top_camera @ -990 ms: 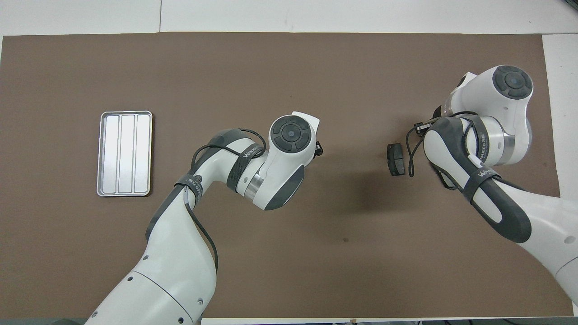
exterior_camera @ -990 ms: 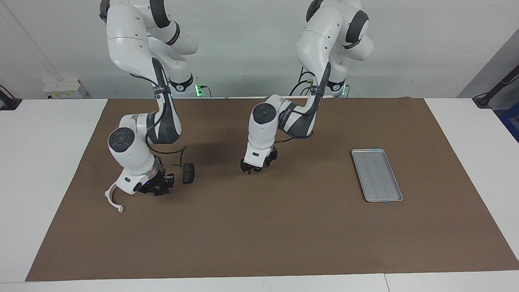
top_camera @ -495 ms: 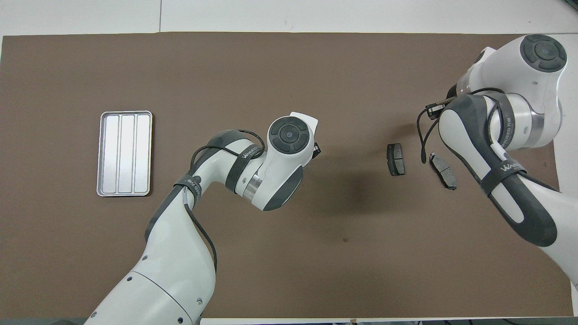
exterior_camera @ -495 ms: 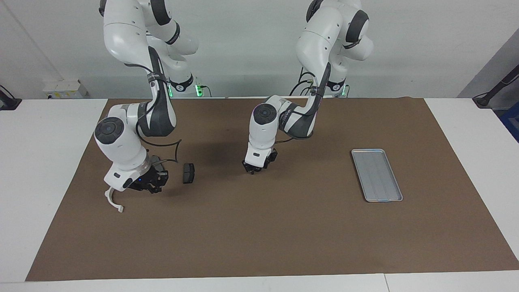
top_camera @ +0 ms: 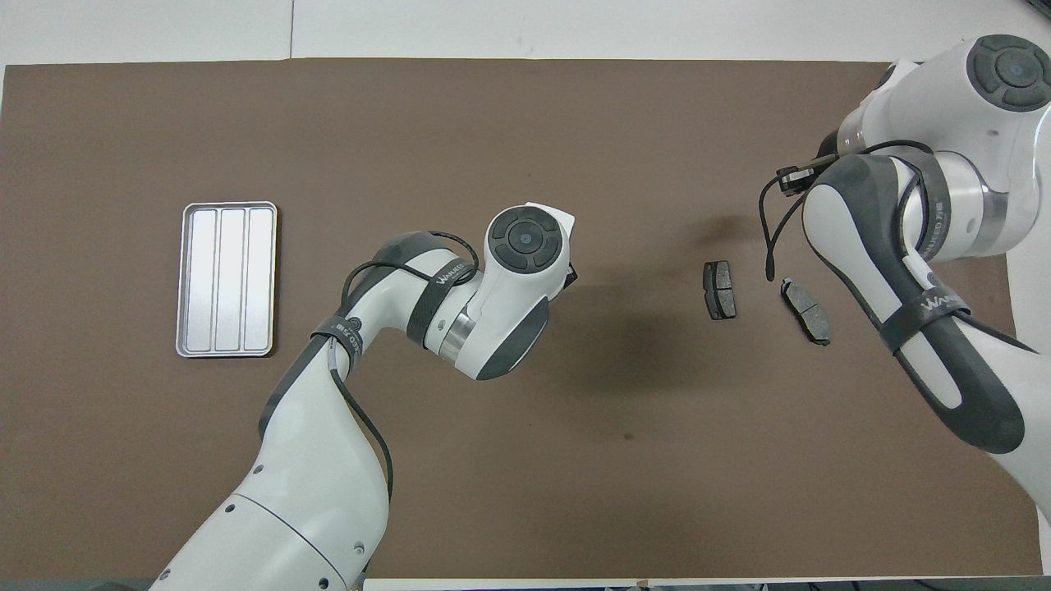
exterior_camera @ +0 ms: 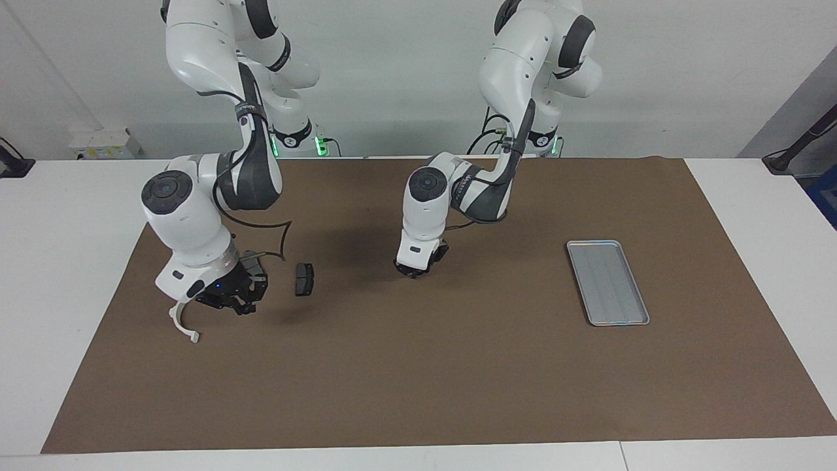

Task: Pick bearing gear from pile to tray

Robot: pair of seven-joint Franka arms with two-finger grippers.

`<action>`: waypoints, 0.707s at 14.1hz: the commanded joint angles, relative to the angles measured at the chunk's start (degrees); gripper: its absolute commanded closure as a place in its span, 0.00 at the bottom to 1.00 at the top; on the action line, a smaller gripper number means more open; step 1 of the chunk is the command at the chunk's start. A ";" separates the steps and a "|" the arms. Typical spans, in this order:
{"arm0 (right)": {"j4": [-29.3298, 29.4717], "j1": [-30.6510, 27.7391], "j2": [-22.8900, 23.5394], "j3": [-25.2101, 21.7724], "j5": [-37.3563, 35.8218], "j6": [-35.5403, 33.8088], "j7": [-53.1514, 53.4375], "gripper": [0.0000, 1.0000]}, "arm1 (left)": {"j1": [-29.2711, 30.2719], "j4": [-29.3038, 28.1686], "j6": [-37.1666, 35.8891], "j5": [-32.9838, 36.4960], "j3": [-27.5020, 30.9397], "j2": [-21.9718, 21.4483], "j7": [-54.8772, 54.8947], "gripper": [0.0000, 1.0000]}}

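Okay, you had the pile at the right arm's end of the bench (exterior_camera: 72, 275): a white bracket (exterior_camera: 172, 316), one dark plate (exterior_camera: 304, 279) just beside the right tool (exterior_camera: 230, 299), and a second plate (top_camera: 806, 309) showing only in the overhead view. No bearing gear could be made out among them, as any small ring was hidden or too small to tell. The right tool hung well above the brown mat (exterior_camera: 458, 366), between the bracket and the first plate. It was partly closed, and you could not tell whether anything sat between its tips. The left tool (exterior_camera: 413, 271) was down near the mat at mid bench, well apart from the pile. Whether it was wide, narrow or holding a part could not be told. The relation that counted was that the tray (exterior_camera: 608, 282) lay toward the left arm's end, empty, with the left tool between it and the pile. Its long axis ran from nearer the robots to farther from them. My read is that the left arm was the nearer one to the tray and the right arm the nearer one to the pile. Any part would have had to travel sideways along the bench toward the left arm's end and come down inside the low rim.
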 commanded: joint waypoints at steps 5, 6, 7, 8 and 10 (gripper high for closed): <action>3.32 5.27 -0.71 0.83 0.65 -5.08 14.75 1.00 | 5.48 -1.72 -10.38 0.58 1.81 -8.08 6.75 0.89; 3.41 7.64 -1.23 0.83 0.65 -5.62 19.57 1.00 | 7.75 -4.69 -11.44 0.58 1.72 -10.88 10.00 0.89; 3.41 10.18 -1.58 0.83 0.56 -5.97 24.84 1.00 | 10.30 -8.20 -11.62 0.58 1.72 -14.65 14.12 0.88; 3.15 12.99 -1.94 0.83 0.21 -6.06 30.98 1.00 | 13.11 -11.89 -11.62 0.58 1.72 -18.34 18.78 0.88; 2.19 18.45 -3.25 0.83 -0.41 -6.58 42.51 1.00 | 18.82 -17.27 -11.36 0.58 1.63 -23.11 28.53 0.88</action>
